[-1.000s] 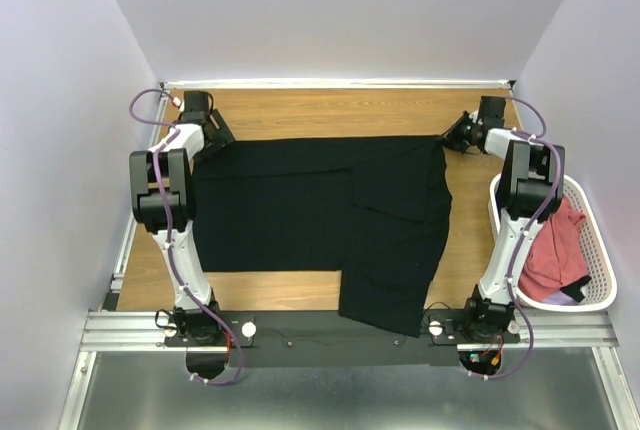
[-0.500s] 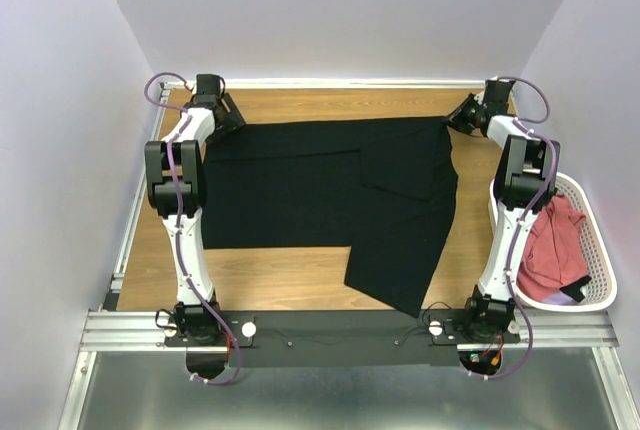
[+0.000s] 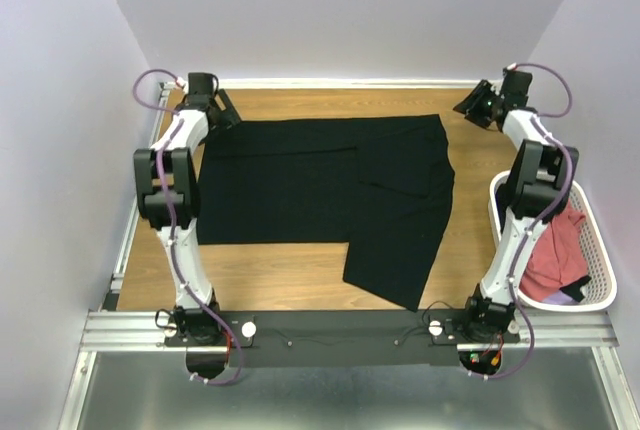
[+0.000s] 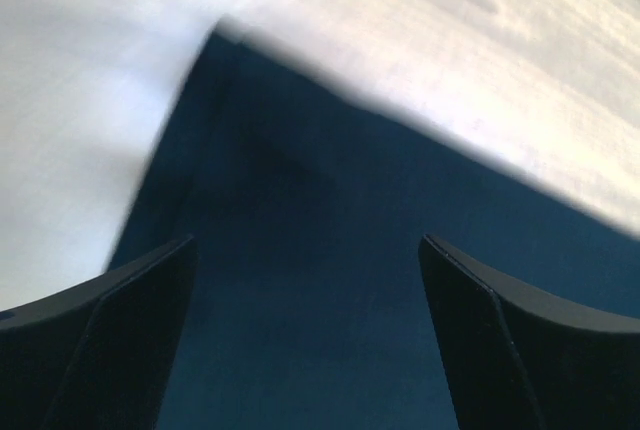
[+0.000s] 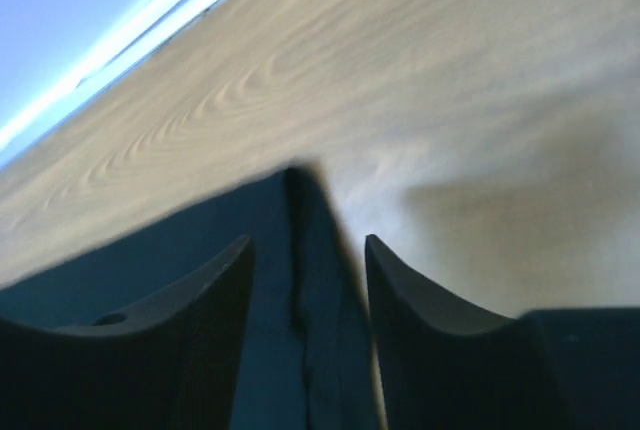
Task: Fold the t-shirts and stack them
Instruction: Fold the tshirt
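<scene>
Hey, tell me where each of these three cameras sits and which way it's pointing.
Top external: above and behind the bases, looking down on the table, black t-shirt and basket; left arm and right arm show whole.
Left wrist: on the left arm, looking down at the black t-shirt's far left corner; left fingers show, spread.
Right wrist: on the right arm, facing the far right corner and bare wood; right fingers show, apart.
Shared: all three see the black t-shirt on the table.

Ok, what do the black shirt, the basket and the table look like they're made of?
The black shirt: soft matte cloth, lying limp and flat with a folded flap. The basket: probably white plastic, judging by its rigid mesh wall. The table: wood or wood-look laminate, with grain lines visible and a faint sheen.
</scene>
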### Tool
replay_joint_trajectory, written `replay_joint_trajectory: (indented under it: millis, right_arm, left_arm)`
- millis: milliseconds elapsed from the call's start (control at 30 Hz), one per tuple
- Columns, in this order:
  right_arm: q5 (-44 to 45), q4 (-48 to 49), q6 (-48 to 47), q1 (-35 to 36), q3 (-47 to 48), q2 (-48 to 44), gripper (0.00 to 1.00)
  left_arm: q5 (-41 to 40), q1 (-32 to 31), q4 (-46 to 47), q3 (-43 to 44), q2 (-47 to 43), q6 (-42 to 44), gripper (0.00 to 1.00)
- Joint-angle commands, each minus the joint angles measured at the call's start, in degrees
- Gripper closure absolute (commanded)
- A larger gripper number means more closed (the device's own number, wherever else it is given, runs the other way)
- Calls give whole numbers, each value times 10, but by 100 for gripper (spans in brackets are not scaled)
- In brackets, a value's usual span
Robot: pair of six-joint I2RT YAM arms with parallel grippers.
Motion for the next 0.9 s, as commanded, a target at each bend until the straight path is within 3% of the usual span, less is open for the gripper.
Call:
replay_joint_trajectory:
  millis: [0, 67, 233, 500, 633, 867]
  right_arm:
    - [5, -51, -22, 7, -80, -140, 41]
    - [25, -71, -28, 23, -159, -189, 36]
    - [109, -127, -35, 101, -324, -340, 26]
    - [167, -171, -48, 162, -444, -483, 18]
    - [163, -172, -46, 179, -468, -514, 18]
    - [149, -167, -54, 187, -482, -530, 18]
  left_arm:
    - [-89, 6, 1, -64, -143, 0, 2]
    - [-139, 7, -26, -127, -208, -10, 2]
    - [-170, 23, -46, -322, -367, -34, 2]
    - [-164, 45, -85, -523, -541, -84, 4]
    - [-133, 69, -93, -557, -546, -108, 9]
    - [-95, 89, -95, -568, -479, -129, 13]
